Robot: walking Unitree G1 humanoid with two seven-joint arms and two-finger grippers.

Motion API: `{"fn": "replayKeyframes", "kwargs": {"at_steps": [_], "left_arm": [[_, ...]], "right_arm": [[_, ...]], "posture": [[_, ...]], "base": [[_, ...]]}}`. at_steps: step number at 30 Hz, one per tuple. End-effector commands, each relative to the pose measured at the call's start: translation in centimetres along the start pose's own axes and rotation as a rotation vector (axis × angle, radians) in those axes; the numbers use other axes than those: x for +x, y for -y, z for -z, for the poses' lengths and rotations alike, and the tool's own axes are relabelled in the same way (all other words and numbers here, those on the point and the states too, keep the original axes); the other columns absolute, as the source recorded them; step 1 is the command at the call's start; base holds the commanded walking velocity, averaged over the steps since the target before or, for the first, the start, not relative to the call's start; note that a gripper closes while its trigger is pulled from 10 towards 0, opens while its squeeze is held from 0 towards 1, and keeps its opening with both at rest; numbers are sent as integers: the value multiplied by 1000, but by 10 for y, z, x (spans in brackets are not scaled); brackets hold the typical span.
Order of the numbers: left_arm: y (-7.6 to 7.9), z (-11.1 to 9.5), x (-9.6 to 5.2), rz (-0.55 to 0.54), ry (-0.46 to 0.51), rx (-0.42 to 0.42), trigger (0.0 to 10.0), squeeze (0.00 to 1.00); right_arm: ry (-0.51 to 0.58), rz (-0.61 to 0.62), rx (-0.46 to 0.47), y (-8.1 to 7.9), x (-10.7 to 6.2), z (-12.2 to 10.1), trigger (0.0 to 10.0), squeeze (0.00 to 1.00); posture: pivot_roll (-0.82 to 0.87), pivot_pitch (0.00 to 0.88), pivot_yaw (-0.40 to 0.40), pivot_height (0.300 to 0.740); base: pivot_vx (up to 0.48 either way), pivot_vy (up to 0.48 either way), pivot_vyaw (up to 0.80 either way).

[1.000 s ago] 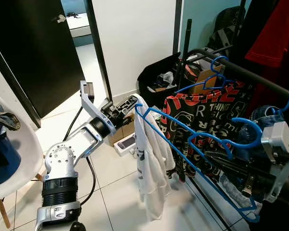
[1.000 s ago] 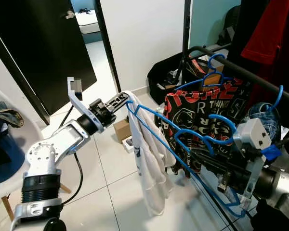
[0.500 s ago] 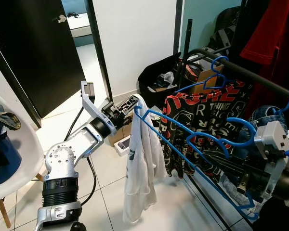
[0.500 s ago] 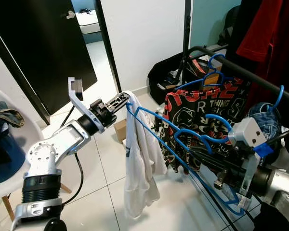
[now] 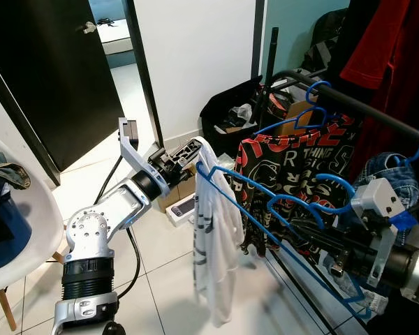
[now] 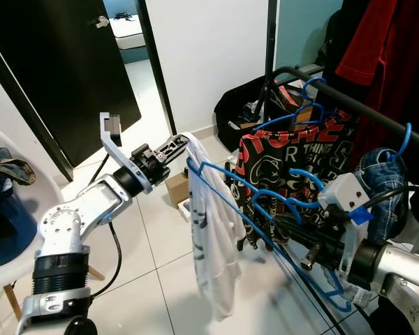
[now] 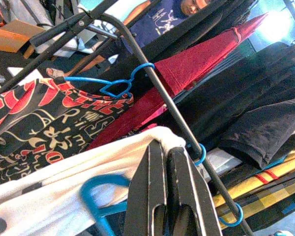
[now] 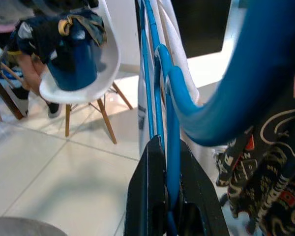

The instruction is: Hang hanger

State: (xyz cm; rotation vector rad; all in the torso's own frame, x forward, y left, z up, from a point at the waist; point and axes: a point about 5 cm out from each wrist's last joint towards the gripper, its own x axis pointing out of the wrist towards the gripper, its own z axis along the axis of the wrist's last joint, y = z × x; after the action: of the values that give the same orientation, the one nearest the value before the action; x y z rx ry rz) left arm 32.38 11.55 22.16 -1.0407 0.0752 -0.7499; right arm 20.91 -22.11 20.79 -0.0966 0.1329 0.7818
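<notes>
Hanger (image 5: 279, 209) with white shirt (image 5: 213, 244), held off the rail (image 5: 349, 105).
Clamped at both ends: right gripper (image 8: 166, 162) near hook, left gripper (image 7: 163, 162) on collar; could snag neighbouring hangers or shed shirt.

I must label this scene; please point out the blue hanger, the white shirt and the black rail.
blue hanger (image 5: 265, 187), left eye view, its upper arm.
white shirt (image 5: 213, 258), left eye view, hanging body.
black rail (image 5: 363, 110), left eye view, top bar.

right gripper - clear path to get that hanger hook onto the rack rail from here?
Probably yes. The right gripper is shut on the blue hanger, whose hook sits just below the black rail. The hung printed shirt crowds that side; the rail above looks bare.
</notes>
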Motion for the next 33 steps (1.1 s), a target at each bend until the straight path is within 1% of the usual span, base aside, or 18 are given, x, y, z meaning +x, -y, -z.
{"fn": "replayKeyframes", "kwargs": {"at_steps": [1, 5, 6, 8, 13, 20, 23, 29, 30, 31, 32, 33], "left_arm": [[4, -5, -2, 24, 19, 8, 10000, 0], [4, -5, -2, 22, 19, 8, 10000, 0], [4, -5, -2, 22, 20, 8, 10000, 0], [4, -5, -2, 22, 20, 8, 10000, 0], [4, -5, -2, 23, 20, 10, 10000, 0], [5, -5, -1, 23, 18, 10, 10000, 0], [4, -4, 0, 22, 17, 10, 10000, 0], [4, -4, 1, 18, 18, 9, 10000, 0], [3, -4, 1, 16, 19, 9, 10000, 0], [3, -4, 1, 16, 19, 9, 10000, 0], [3, -4, 1, 13, 20, 9, 10000, 0], [3, -4, 1, 13, 20, 9, 10000, 0]], "right_arm": [[121, -47, -9, -5, -7, -17, 10000, 0], [140, -58, -6, -6, -10, -19, 10000, 0], [130, -63, -2, -6, -14, -17, 10000, 0], [130, -63, -2, -6, -14, -17, 10000, 0], [108, -64, 11, -5, -23, -13, 10000, 0], [76, -87, 25, -8, -24, -8, 10000, 0], [28, -152, 47, -19, -22, 0, 10000, 0], [23, -193, 63, -26, -20, 2, 10000, 0], [15, -220, 68, -31, -18, 3, 10000, 0], [15, -220, 68, -31, -18, 3, 10000, 0], [4, -253, 76, -37, -16, 5, 10000, 0], [4, -253, 76, -37, -16, 5, 10000, 0]], "posture": [[-42, 0, 107, 740], [-42, 0, 107, 740], [-43, 0, 106, 740], [-43, 0, 106, 740], [-44, 0, 108, 740], [-45, 0, 109, 740], [-46, 0, 109, 740], [-48, 0, 112, 740], [-49, 0, 113, 740], [-49, 0, 113, 740], [-48, 0, 113, 740], [-48, 0, 113, 740]], "base": [[0, 0, 0], [0, 0, 0], [0, 0, 0], [0, 0, 0], [0, 0, 0], [0, 0, 0], [0, 0, 0], [0, 0, 0], [0, 0, 0], [0, 0, 0], [0, 0, 0], [0, 0, 0]]}}
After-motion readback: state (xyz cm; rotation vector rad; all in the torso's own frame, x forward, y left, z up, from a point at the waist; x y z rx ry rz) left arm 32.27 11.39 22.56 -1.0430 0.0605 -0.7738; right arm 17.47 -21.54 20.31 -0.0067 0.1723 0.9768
